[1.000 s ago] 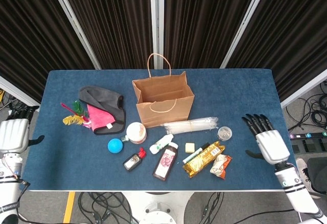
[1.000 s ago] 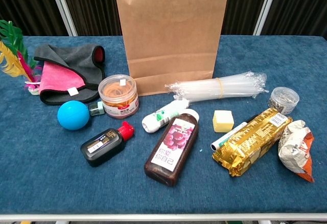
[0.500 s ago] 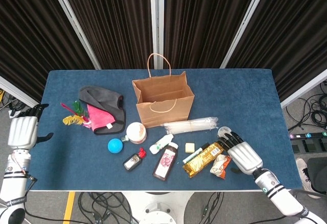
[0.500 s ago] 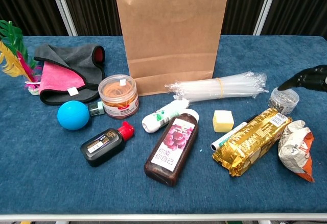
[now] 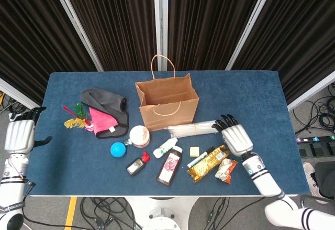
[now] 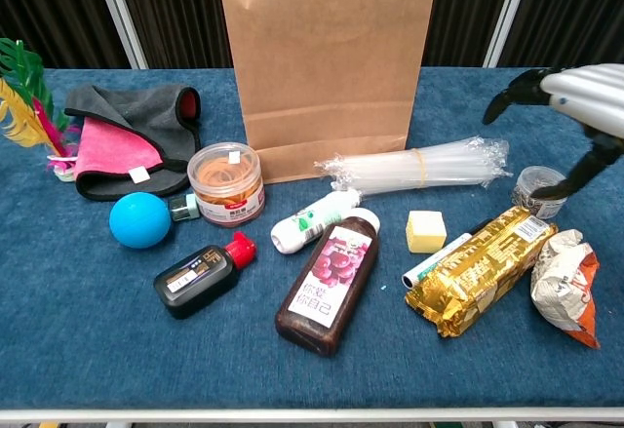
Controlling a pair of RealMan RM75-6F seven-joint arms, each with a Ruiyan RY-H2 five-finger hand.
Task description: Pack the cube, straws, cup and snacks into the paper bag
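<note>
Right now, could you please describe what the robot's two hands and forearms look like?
The right hand has a ribbed, silver-white back and black fingers; its white forearm has a black band with a small green marking at the wrist. The left hand matches: silver-white shell, black fingertips, white forearm.

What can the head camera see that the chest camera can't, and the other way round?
Only the head view shows the left hand, open beside the table's left edge, and the inside of the paper bag with its handles. Only the chest view shows close detail, such as the rubber bands inside the round tub. Both show the right hand, open above the small clear tub, plus the yellow cube and snacks.
</note>
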